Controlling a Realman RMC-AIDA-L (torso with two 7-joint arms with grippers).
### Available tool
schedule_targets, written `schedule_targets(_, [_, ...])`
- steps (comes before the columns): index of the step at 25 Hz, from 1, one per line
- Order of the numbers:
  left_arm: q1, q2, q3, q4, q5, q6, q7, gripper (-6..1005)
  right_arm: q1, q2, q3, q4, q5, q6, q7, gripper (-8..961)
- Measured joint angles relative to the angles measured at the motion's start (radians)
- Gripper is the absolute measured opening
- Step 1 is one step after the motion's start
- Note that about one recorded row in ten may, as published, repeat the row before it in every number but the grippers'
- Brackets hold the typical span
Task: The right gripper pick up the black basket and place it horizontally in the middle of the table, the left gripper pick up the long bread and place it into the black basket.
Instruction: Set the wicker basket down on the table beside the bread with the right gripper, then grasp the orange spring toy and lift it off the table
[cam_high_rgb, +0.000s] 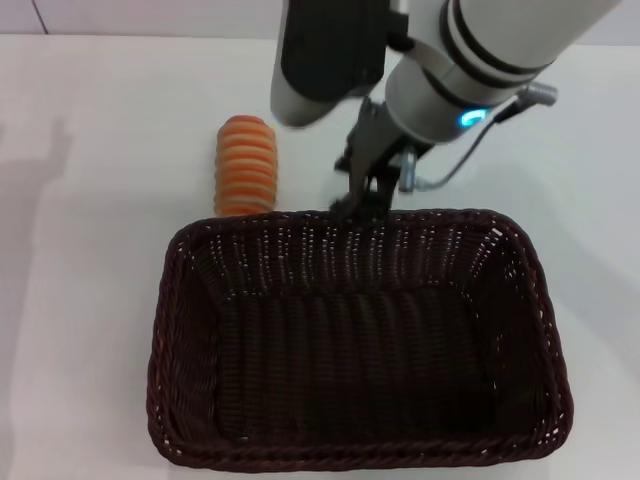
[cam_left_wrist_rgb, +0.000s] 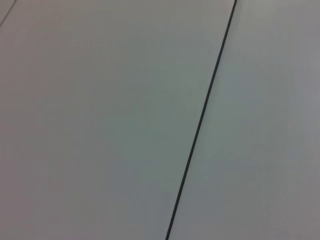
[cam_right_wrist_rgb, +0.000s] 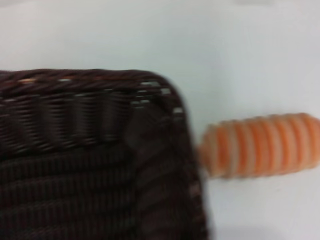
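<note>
The black basket (cam_high_rgb: 360, 345) is seen resting on the white counter (cam_high_rgb: 90, 300), its long side running across the head view, so it appears to be laid horizontally and roughly central. Its interior is seen to be empty. The right gripper (cam_high_rgb: 362, 203) is placed at the middle of the basket's far rim, where its dark tips meet the braided edge; whether the rim is pinched between the fingers or the fingers are spread just clear of it cannot be told, since the tips merge with the dark weave. From the right wrist view only a corner of the basket (cam_right_wrist_rgb: 100, 160) and the bread beyond it are shown, with none of that arm's own fingers. The long bread (cam_high_rgb: 247, 166) is found just beyond the basket's far left corner, lying lengthwise away from the robot, its near end close to or touching the rim; it is seen again in the right wrist view (cam_right_wrist_rgb: 262, 144) just beside the basket's wall. The left gripper is not caught by any view; only bare wall (cam_left_wrist_rgb: 100, 125) crossed by a thin dark seam (cam_left_wrist_rgb: 200, 125) is shown by the left wrist camera, so that arm is judged to be parked off to the side. The basket placement is judged nearly or fully done, with release perhaps outstanding; the bread transfer is not yet begun.
</note>
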Motion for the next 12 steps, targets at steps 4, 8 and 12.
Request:
schedule_targets(4, [-0.001, 0.000, 0.007, 0.000, 0.004, 0.006, -0.002, 781, -0.071, -0.002, 0.048, -0.031, -0.053, -0.153, 0.008, 429])
schedule_targets(8, [-0.008, 0.000, 0.019, -0.002, 0.007, 0.011, -0.025, 780, -0.223, 0.000, 0.102, -0.111, -0.076, -0.407, -0.039, 428])
schedule_targets(12, [-0.013, 0.001, 0.032, -0.009, 0.007, 0.011, -0.042, 777, -0.380, 0.000, 0.116, -0.134, 0.024, -0.702, -0.152, 427])
